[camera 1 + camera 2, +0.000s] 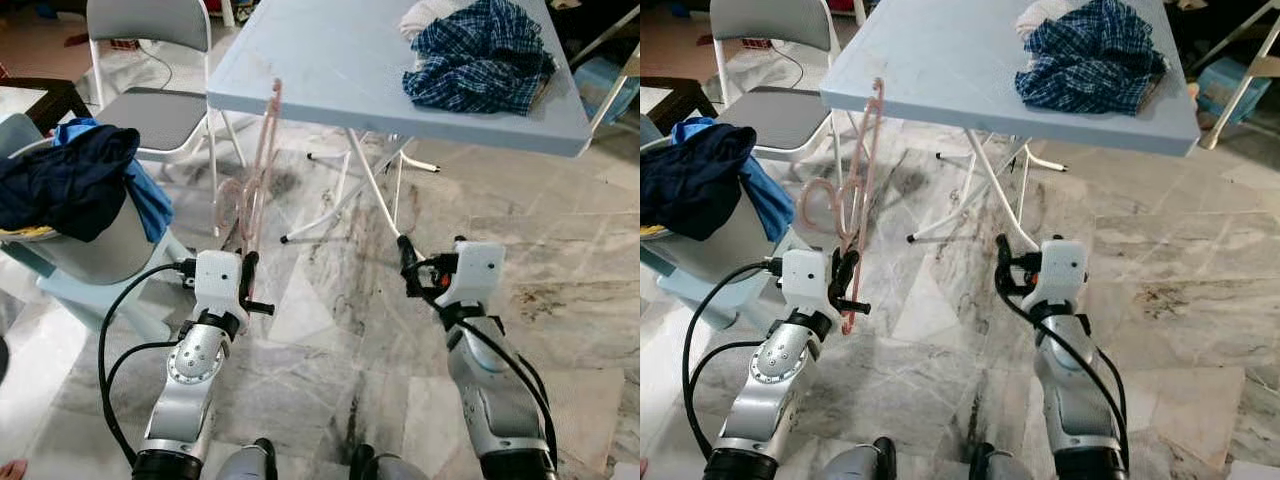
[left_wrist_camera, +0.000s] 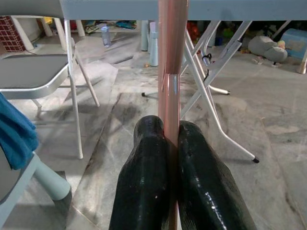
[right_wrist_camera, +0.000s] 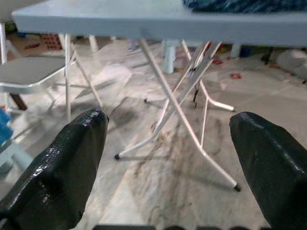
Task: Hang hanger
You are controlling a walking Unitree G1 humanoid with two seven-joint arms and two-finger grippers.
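Marble floor (image 1: 330, 330) everywhere, with a pale blue folding bench (image 1: 330, 60) ahead carrying a crumpled plaid shirt (image 1: 480, 55). Left hand (image 1: 247, 275) is clamped on the pink hanger (image 1: 262, 160) low on its frame, holding it upright in front of the bench edge. It's thin translucent plastic, hook curling near the hand. Right hand (image 1: 408, 262) is spread wide, holding nothing. Risk as I see it — that skinny hanger could twist in the pinch or clip the bench edge.
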